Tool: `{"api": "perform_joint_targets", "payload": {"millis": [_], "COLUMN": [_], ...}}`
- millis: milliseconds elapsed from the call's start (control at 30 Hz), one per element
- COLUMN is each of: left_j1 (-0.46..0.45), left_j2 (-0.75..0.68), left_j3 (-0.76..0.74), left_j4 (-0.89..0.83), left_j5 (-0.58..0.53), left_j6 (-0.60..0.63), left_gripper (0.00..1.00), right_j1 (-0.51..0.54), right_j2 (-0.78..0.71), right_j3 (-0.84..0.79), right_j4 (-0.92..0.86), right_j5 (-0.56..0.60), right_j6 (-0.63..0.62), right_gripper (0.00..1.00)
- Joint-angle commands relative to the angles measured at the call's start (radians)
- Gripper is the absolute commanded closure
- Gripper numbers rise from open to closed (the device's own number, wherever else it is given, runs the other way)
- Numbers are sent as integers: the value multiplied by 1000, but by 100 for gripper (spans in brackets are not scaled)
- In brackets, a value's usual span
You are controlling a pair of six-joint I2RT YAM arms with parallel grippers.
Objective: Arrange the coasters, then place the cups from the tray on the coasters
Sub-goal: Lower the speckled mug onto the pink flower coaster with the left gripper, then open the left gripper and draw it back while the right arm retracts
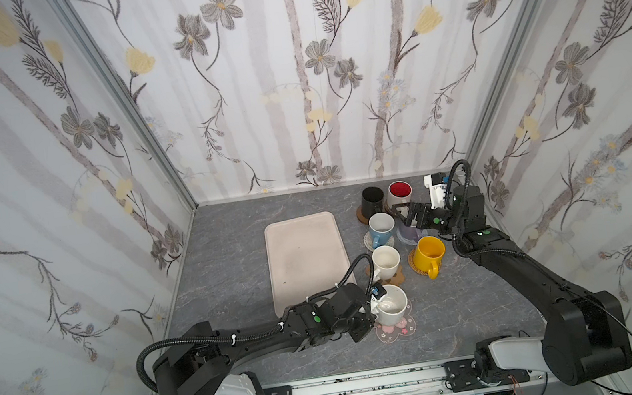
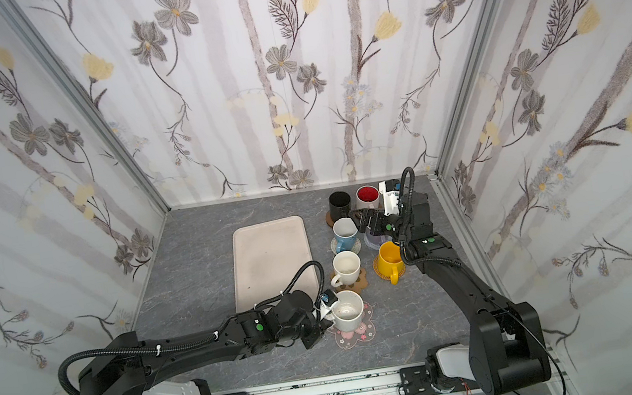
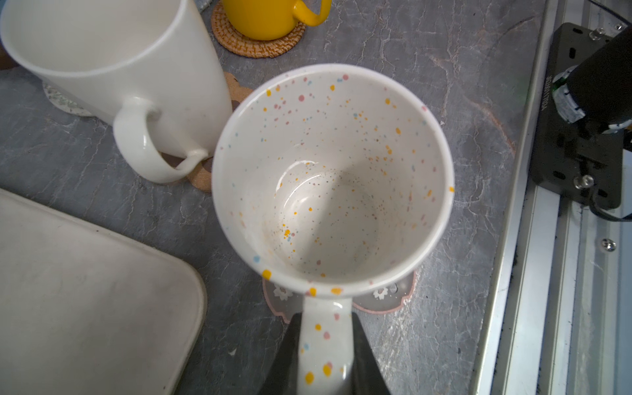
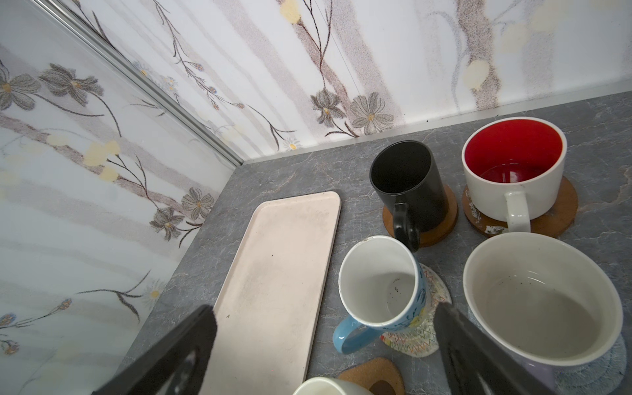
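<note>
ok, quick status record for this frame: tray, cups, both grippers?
tray: empty
already placed: black mug, red-lined mug, blue mug, lilac mug, yellow mug, plain white mug
in hand: speckled mug, over flower coaster, contact unclear
left gripper: shut on speckled mug handle
right gripper: open, empty, near lilac mug

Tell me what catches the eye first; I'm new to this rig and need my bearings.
The left gripper holds a speckled mug by its handle over the pink-flower coaster, nearest the robot. The beige tray holds no cups; six more, the yellow mug brightest, stand on coasters to its right.
</note>
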Motion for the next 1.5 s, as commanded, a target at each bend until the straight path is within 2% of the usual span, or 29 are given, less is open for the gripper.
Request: {"api": "perform_joint_targets", "payload": {"millis": [0, 267, 333, 500, 667, 833, 933, 1033, 1100, 1133, 1167, 1333, 1467], "left_j1": [-1, -5, -7, -10, -10, -10, -10, -10, -6, -2, 5, 74, 198], "left_j2": [7, 8, 8, 7, 10, 3, -21, -76, -130, -153, -195, -313, -369], "left_j3": [-2, -20, -24, -23, -24, -22, -22, -25, -26, -25, -22, 26, 85], "left_j4": [128, 141, 142, 149, 154, 151, 150, 147, 144, 141, 136, 87, 53], "left_j5": [3, 1, -3, -3, -8, -9, -28, -65, -99, -115, -128, -202, -227], "left_j6": [-13, -32, -32, -31, -35, -43, -47, -47, -44, -42, -39, -26, -58], "left_gripper": [100, 100, 97, 85, 65, 51, 42, 29, 17, 6, 0, 0, 0], "right_j1": [-2, -6, -7, -7, -8, -10, -13, -15, -16, -16, -17, -28, -52], "right_j2": [3, -2, -3, -6, -14, -22, -30, -42, -51, -57, -66, -141, -230], "right_j3": [-2, -3, -3, -5, -5, -4, -3, -2, 1, 3, 3, -13, -76], "right_j4": [49, 49, 48, 46, 43, 38, 35, 29, 23, 19, 16, 23, 112], "right_j5": [-18, -17, -17, -20, -17, -13, -11, 0, 17, 31, 49, 196, 358], "right_j6": [8, 8, 8, 8, 6, 2, 1, -5, -14, -21, -24, -44, -72], "right_gripper": [0, 0, 0, 0, 0, 0, 0, 0, 0, 0, 0, 0, 0]}}
